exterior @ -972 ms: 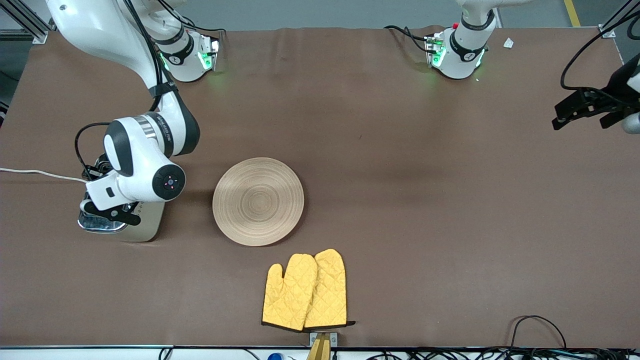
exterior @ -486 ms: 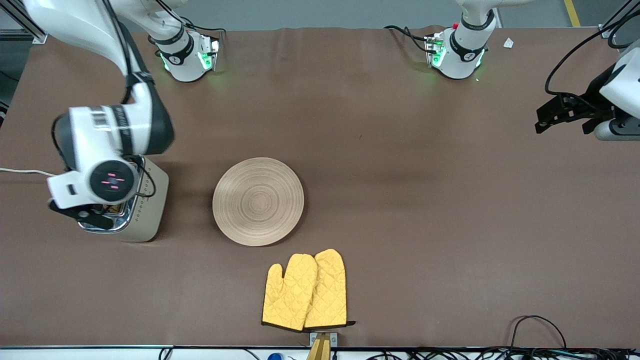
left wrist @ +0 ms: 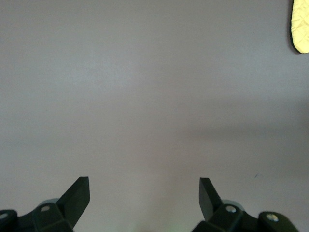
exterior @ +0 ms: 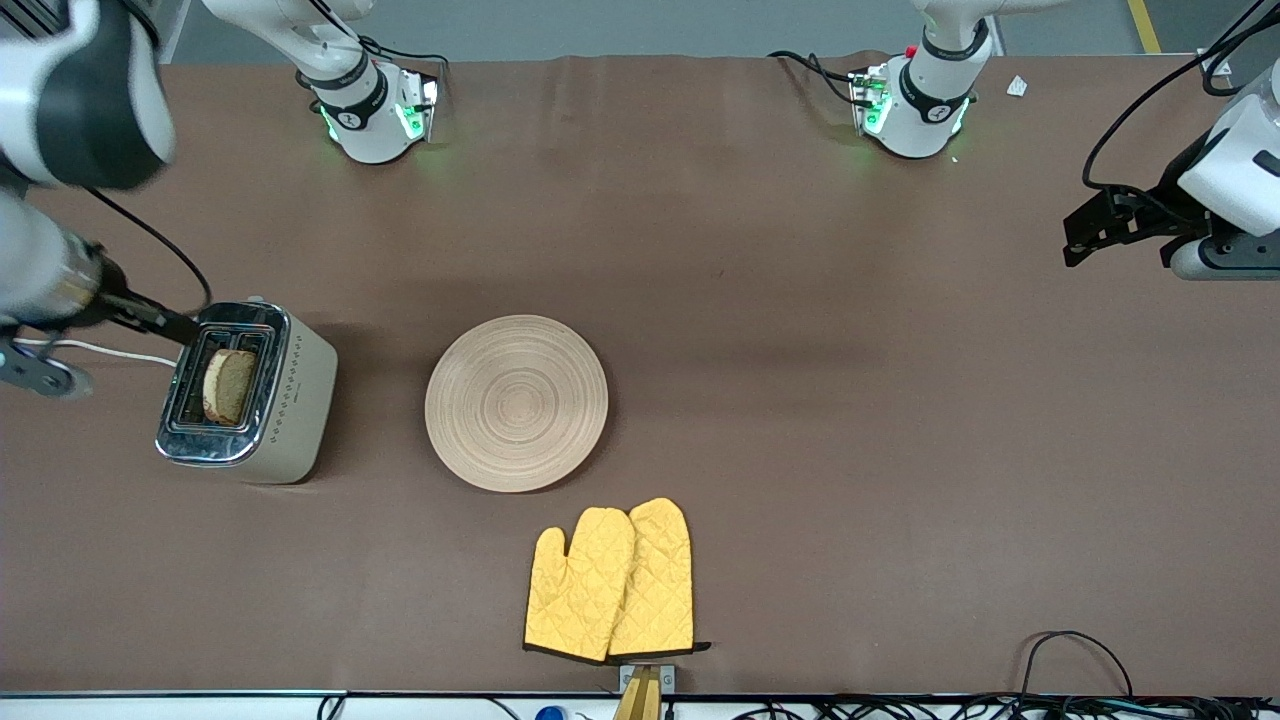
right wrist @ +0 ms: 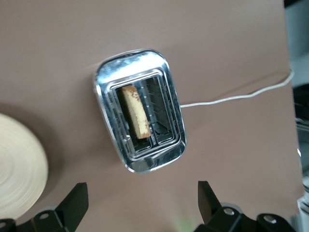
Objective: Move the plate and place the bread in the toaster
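Now the slice of brown bread (exterior: 231, 385) stands on edge in one slot of the cream two-slot toaster (exterior: 290, 420), its crust showing above the chrome top. High above the toaster hangs the right gripper (right wrist: 142, 203), its two dark fingers spread wide and holding nothing; in the right wrist view the toaster lies just ahead of the fingertips, with the white cord (right wrist: 231, 98) trailing off from it across the brown table (exterior: 800, 400). Beside the toaster, toward the left arm's end of the table, rests the round light-wood plate (exterior: 516, 402), bare and flat, apart from the toaster. A pair of yellow quilted oven mitts (exterior: 612, 582) lies near the plate, nearer to the front camera. At the table's other end the left arm waits, its left gripper (left wrist: 144, 193) spread wide and empty over bare tabletop, with only a corner of a mitt in its wrist view.
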Tool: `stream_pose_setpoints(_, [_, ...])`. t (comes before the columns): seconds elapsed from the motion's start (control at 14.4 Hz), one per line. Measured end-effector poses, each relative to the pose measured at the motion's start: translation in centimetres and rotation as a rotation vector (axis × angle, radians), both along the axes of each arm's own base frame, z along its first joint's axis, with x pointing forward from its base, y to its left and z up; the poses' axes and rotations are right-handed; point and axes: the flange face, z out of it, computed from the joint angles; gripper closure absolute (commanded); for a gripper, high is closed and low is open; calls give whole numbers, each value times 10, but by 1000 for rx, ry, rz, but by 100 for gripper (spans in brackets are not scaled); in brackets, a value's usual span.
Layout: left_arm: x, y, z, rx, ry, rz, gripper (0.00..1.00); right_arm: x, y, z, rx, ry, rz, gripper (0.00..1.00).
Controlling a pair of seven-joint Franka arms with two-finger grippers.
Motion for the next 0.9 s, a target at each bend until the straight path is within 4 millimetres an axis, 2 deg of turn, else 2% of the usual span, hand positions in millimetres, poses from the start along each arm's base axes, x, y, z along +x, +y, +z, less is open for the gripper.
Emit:
stream_pose_setpoints(0.21, [0, -2, 0, 0, 0, 28, 0, -24, -22, 47, 94, -52, 115, 0])
stream_pose_setpoints(0.49, [0, -3, -4, 2, 7, 44, 0, -41, -49, 74, 178, -87, 213, 0])
stream_pose_setpoints(0.62, [0, -1, -3, 1, 4, 45, 0, -43, -51, 76, 183, -96, 231, 0])
stream_pose_setpoints(0.9, [0, 0, 1, -1, -9, 40, 0, -34, -50, 50, 199, -149, 238, 0])
